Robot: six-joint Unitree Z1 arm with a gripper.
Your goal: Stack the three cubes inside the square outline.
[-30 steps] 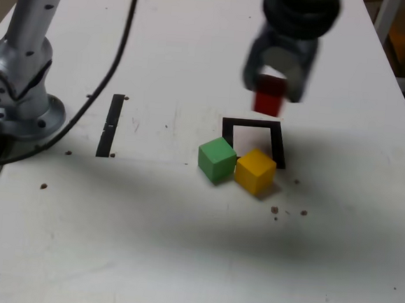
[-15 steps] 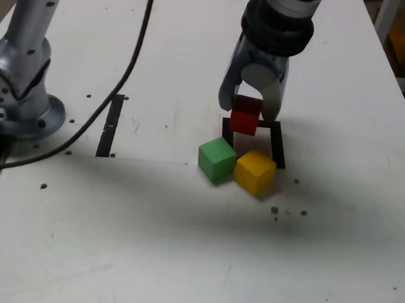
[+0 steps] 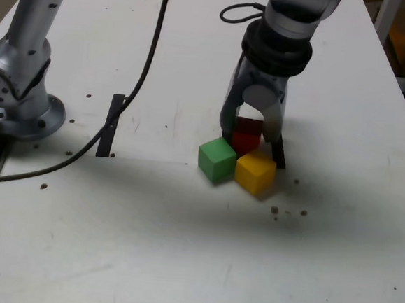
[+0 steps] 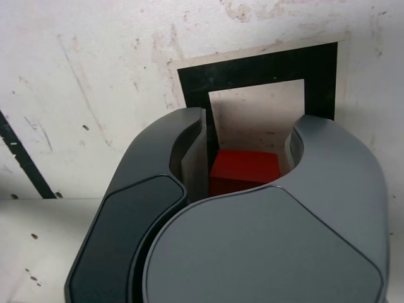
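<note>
The grey two-fingered gripper is clamping the small red cube between its jaws, holding it over the white centre of the black tape square outline. Just beside that outline, toward the camera, the green cube and yellow cube are sitting on the white table.

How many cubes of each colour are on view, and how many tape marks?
Red cube: 1, in the claw
Green cube: 1
Yellow cube: 1
Square outline: 1
Straight black tape strip: 1
Total: 5
</note>
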